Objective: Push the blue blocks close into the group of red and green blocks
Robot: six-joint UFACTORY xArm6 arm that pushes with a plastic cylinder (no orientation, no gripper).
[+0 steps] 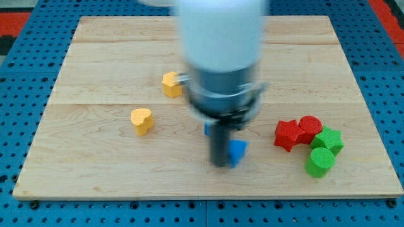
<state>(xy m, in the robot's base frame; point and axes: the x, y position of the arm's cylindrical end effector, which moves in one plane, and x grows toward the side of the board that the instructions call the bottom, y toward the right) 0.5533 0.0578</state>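
Blue shows in two places beside the dark rod: a blue block (238,152), roughly triangular, sits touching the rod's lower end on the view's right, and a sliver of a second blue block (206,130) peeks out at the rod's left, most of it hidden, so its shape cannot be made out. Both lie a little below the middle of the wooden board (95,176). My tip (220,165) is moving at the triangular block's left side; it is blurred, and whether it presses the block or only touches it cannot be told. The rod carries no fingers, so nothing is grasped.

Toward the board's right edge, well apart from the blue pieces, sits the group: a red star-shaped block (288,134) touching a red round block (310,127), with a green star-shaped block (329,140) and a green cylinder (320,161) just beside them.

Behind the arm's blurred white body (221,38), near the middle, a yellow block (170,84) is partly covered. A yellow heart-shaped block (142,120) lies toward the left edge.
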